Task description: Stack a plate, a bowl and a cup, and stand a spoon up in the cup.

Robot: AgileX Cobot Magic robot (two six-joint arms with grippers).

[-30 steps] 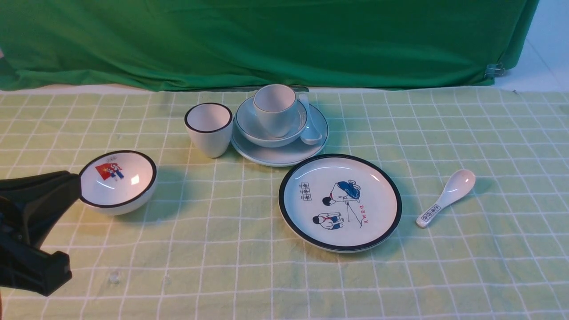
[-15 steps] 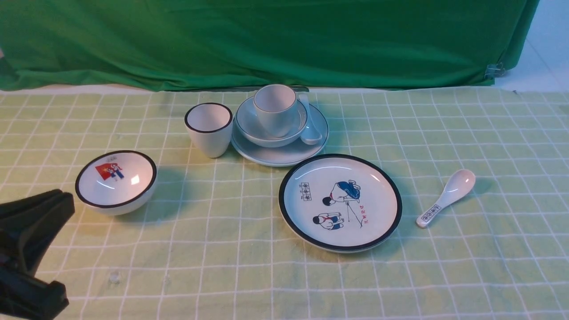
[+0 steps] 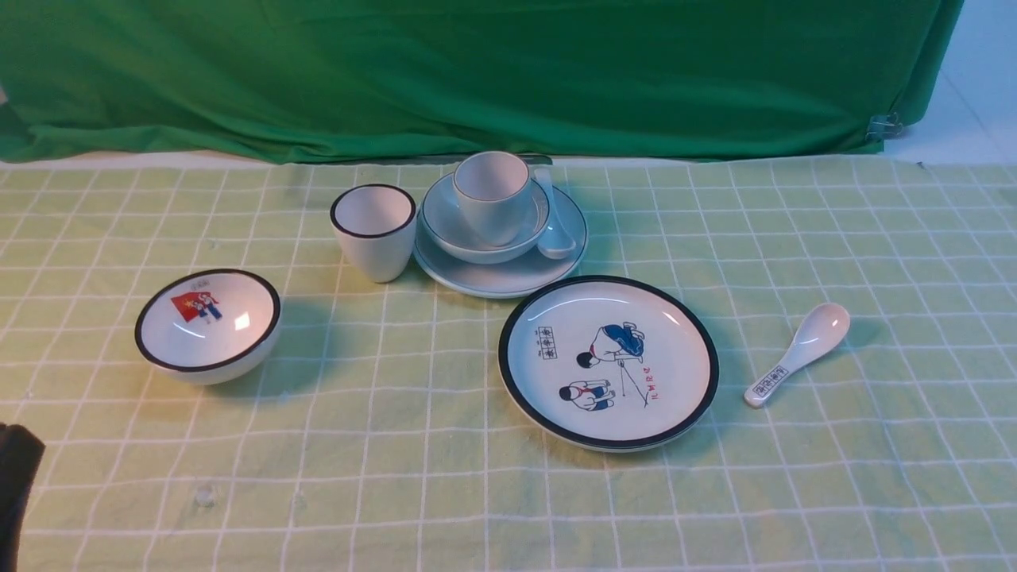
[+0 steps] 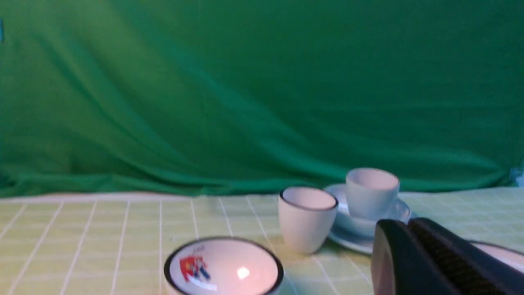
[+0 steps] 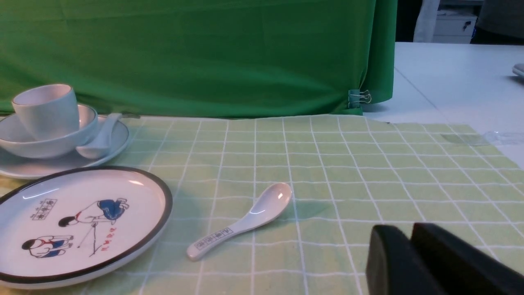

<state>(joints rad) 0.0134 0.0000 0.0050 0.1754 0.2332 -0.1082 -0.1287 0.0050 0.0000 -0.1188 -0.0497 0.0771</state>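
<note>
The plain white plate [image 3: 508, 280] sits at the back middle of the cloth. The plain bowl [image 3: 465, 242] stands on it, and the plain cup [image 3: 493, 199] stands upright in the bowl. The all-white spoon [image 3: 554, 234] rests on the plate, leaning against the bowl's right side, outside the cup. My left gripper [image 4: 403, 224] is shut and empty, well above the table at the near left, well short of the stack; only a dark part of it [image 3: 16, 492] shows in the front view. My right gripper [image 5: 403, 230] hovers near the cloth at the right with its fingers slightly apart, holding nothing.
A black-rimmed cup [image 3: 373, 230] stands just left of the stack. A black-rimmed bowl with a flag picture [image 3: 208, 326] is at the left. The cartoon plate [image 3: 608, 361] lies in front of the stack, with a printed-handle spoon [image 3: 798, 353] to its right. Green cloth hangs behind.
My left gripper has drawn back down and to the left, away from the flag bowl, and has almost left the front view. The crockery has not moved.
</note>
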